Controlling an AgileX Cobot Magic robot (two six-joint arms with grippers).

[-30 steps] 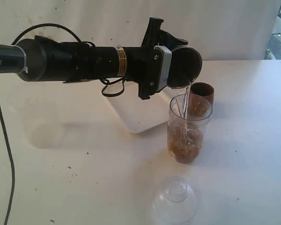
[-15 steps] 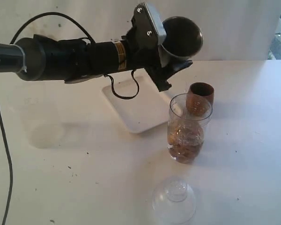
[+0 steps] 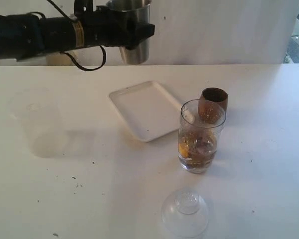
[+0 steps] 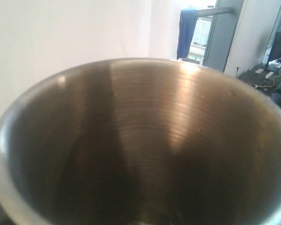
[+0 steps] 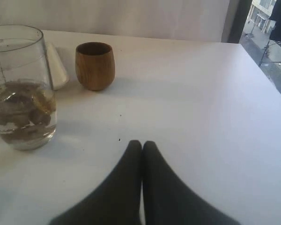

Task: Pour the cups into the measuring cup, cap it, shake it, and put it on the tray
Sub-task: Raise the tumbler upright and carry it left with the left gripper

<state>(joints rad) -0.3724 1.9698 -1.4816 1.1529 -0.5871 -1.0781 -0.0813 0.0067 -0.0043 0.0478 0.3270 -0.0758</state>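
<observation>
White table (image 3: 89, 199), dark specks, tray (image 3: 144, 112), steel tumbler (image 3: 135, 35) aloft, pale wall (image 3: 229, 30), window (image 5: 267, 23)

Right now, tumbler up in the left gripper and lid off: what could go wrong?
1. The measuring cup is part full and uncapped. The wooden cup stands close behind it, so a reach for that cup could knock it over and spill it.
2. The left gripper holds the steel tumbler high off the table; a slip would drop it.
3. The cap is clear plastic, so it may be hard to locate and grip.
</observation>
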